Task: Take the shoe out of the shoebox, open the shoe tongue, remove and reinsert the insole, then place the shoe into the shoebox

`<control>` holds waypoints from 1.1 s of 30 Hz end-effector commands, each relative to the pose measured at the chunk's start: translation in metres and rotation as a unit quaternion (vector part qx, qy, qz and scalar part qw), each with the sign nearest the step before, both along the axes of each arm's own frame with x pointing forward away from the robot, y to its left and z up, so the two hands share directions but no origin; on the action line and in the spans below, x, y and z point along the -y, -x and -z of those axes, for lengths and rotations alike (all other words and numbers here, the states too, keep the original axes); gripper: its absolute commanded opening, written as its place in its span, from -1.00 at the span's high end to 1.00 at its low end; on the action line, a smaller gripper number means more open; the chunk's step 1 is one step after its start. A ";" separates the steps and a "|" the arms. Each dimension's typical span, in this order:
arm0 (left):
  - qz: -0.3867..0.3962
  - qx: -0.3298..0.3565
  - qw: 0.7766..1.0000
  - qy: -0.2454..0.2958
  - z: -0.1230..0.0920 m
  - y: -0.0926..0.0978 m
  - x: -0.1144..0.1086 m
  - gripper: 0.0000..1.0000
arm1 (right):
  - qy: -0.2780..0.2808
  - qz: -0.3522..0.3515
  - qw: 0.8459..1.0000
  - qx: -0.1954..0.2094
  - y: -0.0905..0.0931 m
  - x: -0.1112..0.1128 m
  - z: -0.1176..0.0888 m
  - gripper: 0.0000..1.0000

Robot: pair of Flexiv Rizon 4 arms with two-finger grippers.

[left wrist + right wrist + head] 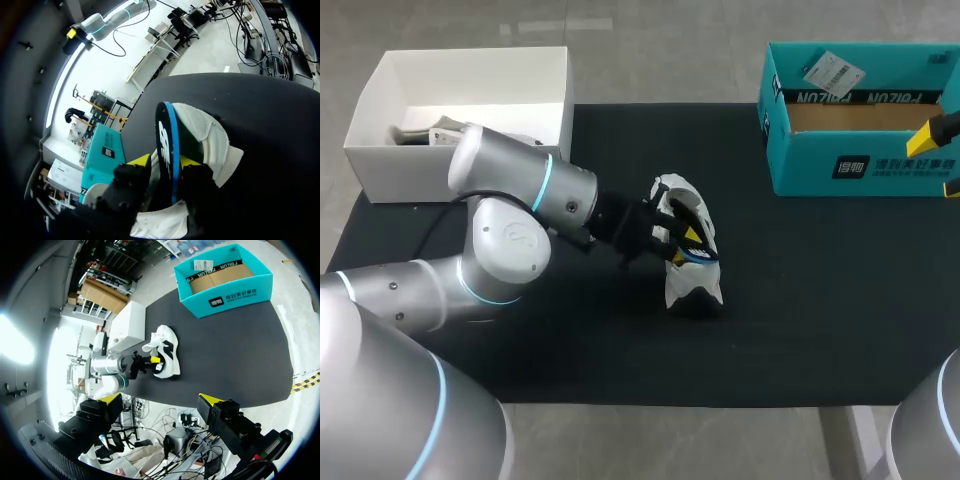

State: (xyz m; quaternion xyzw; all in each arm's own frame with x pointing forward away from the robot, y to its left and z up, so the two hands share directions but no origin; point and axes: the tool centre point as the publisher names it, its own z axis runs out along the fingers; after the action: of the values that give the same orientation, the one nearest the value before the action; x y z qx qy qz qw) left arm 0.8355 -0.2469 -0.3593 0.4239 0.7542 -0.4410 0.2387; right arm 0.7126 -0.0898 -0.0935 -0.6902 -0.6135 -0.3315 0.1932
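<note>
The shoe (692,280) lay near the middle of the counter (800,300), well apart from the teal shoebox (860,165) at the far right and from the white box (380,150) at the far left. Its long axis ran roughly from the far edge toward us, slightly slanted. We judged the pale near end to be the heel, though we could not be sure.

Our left arm (510,220) came in from the side, and its jaws were opening around the insole (167,145). The insole was a thin black sheet with a blue edge, standing on edge out of the shoe's opening between the yellow fingertips (140,160). Our right jaws hung released, off by the counter's right edge, holding nothing.

We judged the insole to be light, soft and easily bent, so it was best pinched flat across its faces near the heel end. The shoe looked light too, with a yielding upper and a stiffer sole. It would likely slide or tip under a pull, so its heel collar seemed the firmest place to steady it.
</note>
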 end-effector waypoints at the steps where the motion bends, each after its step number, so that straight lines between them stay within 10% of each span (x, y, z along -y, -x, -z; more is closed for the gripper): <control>1: 0.006 0.006 1.000 0.006 -0.007 0.009 -0.006 0.17 | 0.001 -0.001 1.000 -0.002 -0.002 0.000 0.000 -1.00; 13: 0.026 0.010 0.999 0.018 -0.016 0.022 -0.004 1.00 | 0.001 -0.001 1.000 -0.002 -0.002 0.000 0.000 -1.00; 33: -0.012 0.020 1.000 -0.007 0.006 -0.001 -0.006 0.83 | 0.001 -0.001 1.000 -0.002 -0.002 0.000 0.000 -1.00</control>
State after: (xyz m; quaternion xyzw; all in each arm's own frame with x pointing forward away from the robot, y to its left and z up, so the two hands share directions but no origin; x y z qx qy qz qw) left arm 0.8369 -0.2403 -0.3642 0.4248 0.7586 -0.4221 0.2567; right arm 0.7127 -0.0898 -0.0935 -0.6903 -0.6135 -0.3314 0.1932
